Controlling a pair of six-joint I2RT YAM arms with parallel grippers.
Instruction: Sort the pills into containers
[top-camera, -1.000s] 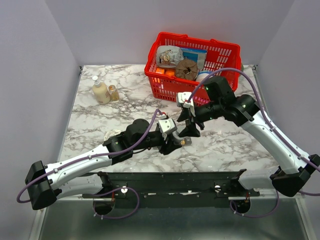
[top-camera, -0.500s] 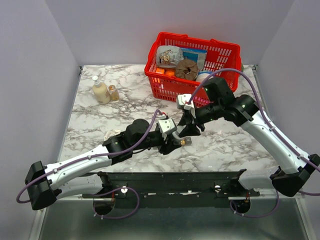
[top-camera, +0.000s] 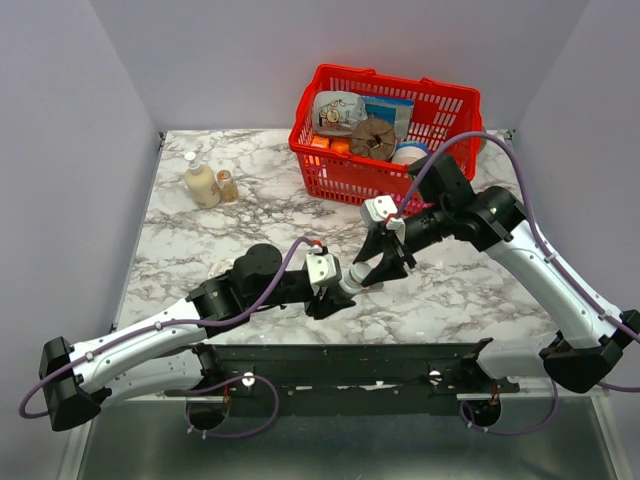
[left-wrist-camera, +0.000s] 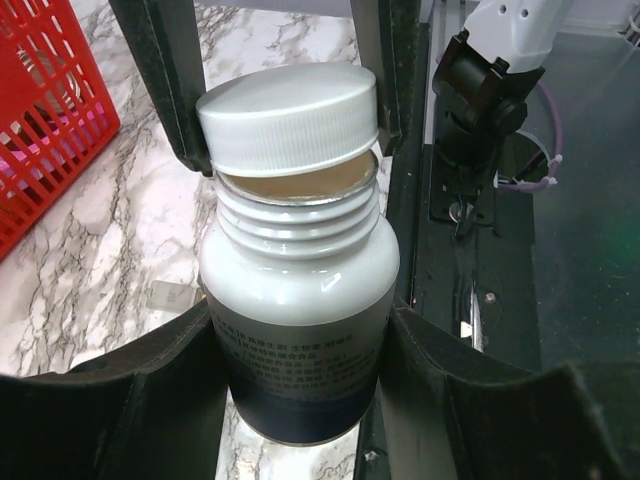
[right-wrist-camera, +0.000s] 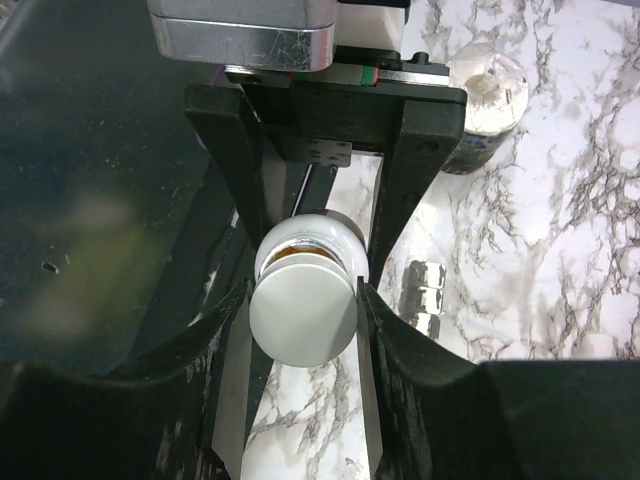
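White pill bottle is clamped round its body by my left gripper over the near middle of the marble table, my right gripper is closed on its white cap, which sits tilted over the open neck, and the red basket stands farther back.

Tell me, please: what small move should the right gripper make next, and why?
Probably it should lift the white cap straight away from the pill bottle. The right gripper is shut on the cap, which sits tilted with one side raised, so the bottle's opening shows beneath it. The left gripper is clamped on the bottle's body, so the cap seems free to come off.
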